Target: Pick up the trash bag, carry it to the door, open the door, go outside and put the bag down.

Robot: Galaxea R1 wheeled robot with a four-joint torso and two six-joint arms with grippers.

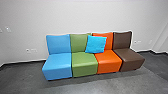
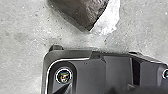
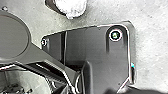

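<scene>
The white, crinkled plastic trash bag [image 2: 108, 22] shows against a dark brown, pointed form [image 2: 80, 13], apart from the robot's base in the wrist views; whether it hangs or rests on the grey floor [image 1: 110, 85] cannot be told. The state of the left gripper and right gripper, including any load, cannot be determined. Four padded seats, light blue [image 1: 57, 66], green [image 1: 85, 65], orange [image 1: 108, 62] and brown [image 1: 128, 60], stand in a row near a pale wall [image 1: 75, 15]. A square turquoise cushion [image 1: 96, 44] leans across the green and orange backrests.
</scene>
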